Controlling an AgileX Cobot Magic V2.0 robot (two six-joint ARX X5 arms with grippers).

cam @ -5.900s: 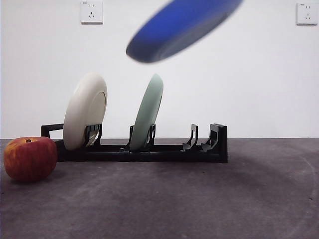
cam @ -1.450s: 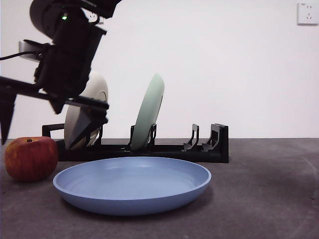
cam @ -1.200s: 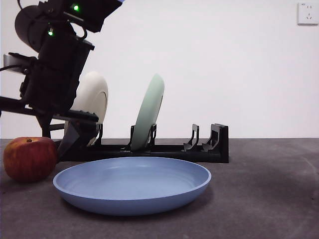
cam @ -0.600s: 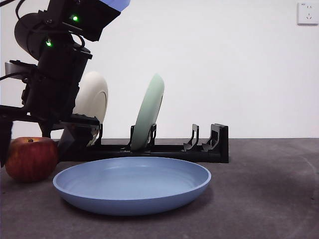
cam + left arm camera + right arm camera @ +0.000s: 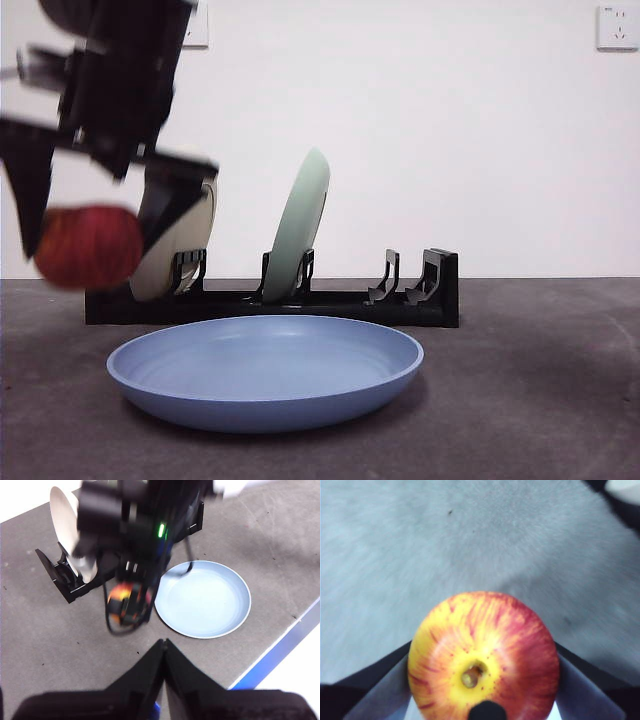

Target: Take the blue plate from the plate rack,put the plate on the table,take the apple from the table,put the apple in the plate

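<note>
White wall and dark grey counter (image 5: pixel 520 400) frame the scene you are working in. Your right end effector (image 5: pixel 95 235) has closed its jaws on the apple (image 5: pixel 88 247) and, since half a second ago when the fruit sat on the counter, has lifted it clear; the right wrist view shows the apple (image 5: pixel 482 657) clamped between both jaws, stem pit up. That means the pick is done and only the carry and release remain, as far as you can judge. The blue plate (image 5: pixel 265 370) lies flat on the counter, below and just to the side of that end effector, and it holds nothing yet. Behind the end effector, the plate rack (image 5: pixel 300 298) carries a cream-white plate (image 5: pixel 180 245) and a pale green plate (image 5: pixel 300 225), with its last slots bare. Your left end effector (image 5: pixel 164 647) waits high above, jaws pressed together on nothing.
</note>
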